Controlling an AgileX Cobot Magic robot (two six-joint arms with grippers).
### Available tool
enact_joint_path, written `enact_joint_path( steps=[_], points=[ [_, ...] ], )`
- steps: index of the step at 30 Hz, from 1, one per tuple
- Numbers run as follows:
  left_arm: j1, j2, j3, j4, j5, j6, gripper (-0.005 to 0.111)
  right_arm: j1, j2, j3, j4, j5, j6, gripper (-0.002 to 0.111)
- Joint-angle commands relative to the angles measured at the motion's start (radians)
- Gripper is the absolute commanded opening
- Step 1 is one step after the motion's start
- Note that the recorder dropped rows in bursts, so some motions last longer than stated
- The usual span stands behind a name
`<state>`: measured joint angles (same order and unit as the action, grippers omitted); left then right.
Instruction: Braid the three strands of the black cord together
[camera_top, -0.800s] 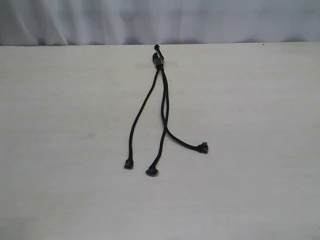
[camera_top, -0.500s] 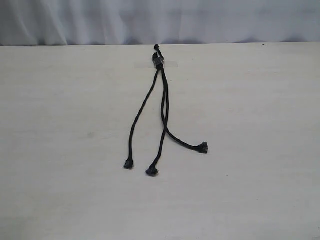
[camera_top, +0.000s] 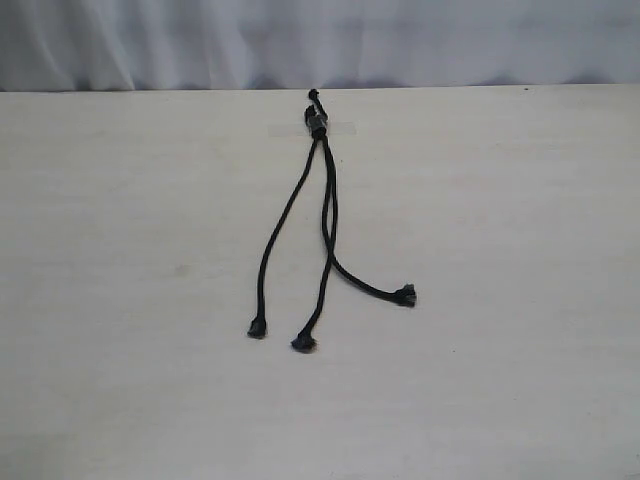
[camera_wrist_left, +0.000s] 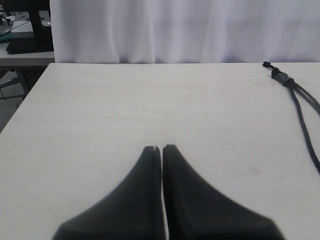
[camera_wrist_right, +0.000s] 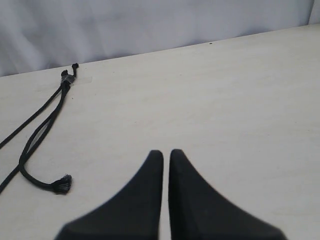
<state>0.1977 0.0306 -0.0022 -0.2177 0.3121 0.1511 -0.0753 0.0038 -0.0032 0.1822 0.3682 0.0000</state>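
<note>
The black cord (camera_top: 317, 122) lies on the pale table with its bound, knotted end at the far side under clear tape (camera_top: 342, 127). Its three strands fan toward the near side. The left strand (camera_top: 280, 225) ends in a frayed tip (camera_top: 257, 328). The middle strand (camera_top: 318, 305) and the right strand (camera_top: 365, 284) cross once. Neither gripper shows in the exterior view. My left gripper (camera_wrist_left: 161, 148) is shut and empty over bare table, with the bound end (camera_wrist_left: 280, 76) off to one side. My right gripper (camera_wrist_right: 166, 152) is shut and empty, with a strand tip (camera_wrist_right: 63, 184) off to the left.
A white curtain (camera_top: 400, 40) hangs behind the table's far edge. In the left wrist view the table's side edge (camera_wrist_left: 27, 95) shows, with another desk (camera_wrist_left: 25, 35) and floor beyond it.
</note>
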Motion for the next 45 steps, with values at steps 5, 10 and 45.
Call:
enact_joint_path(
  steps=[5,10,45],
  points=[
    [0.002,-0.007,0.002,0.000,-0.031,-0.008,0.002,-0.005,-0.004,0.003,-0.019,0.004,0.000,0.004],
    [0.002,-0.007,0.002,-0.002,-0.269,-0.008,0.002,-0.005,-0.004,0.003,-0.019,-0.147,0.000,0.004],
    [-0.013,1.084,-0.766,0.021,0.241,0.034,0.000,-0.003,0.928,-0.505,-0.010,-0.127,-0.014,0.004]
  ],
)
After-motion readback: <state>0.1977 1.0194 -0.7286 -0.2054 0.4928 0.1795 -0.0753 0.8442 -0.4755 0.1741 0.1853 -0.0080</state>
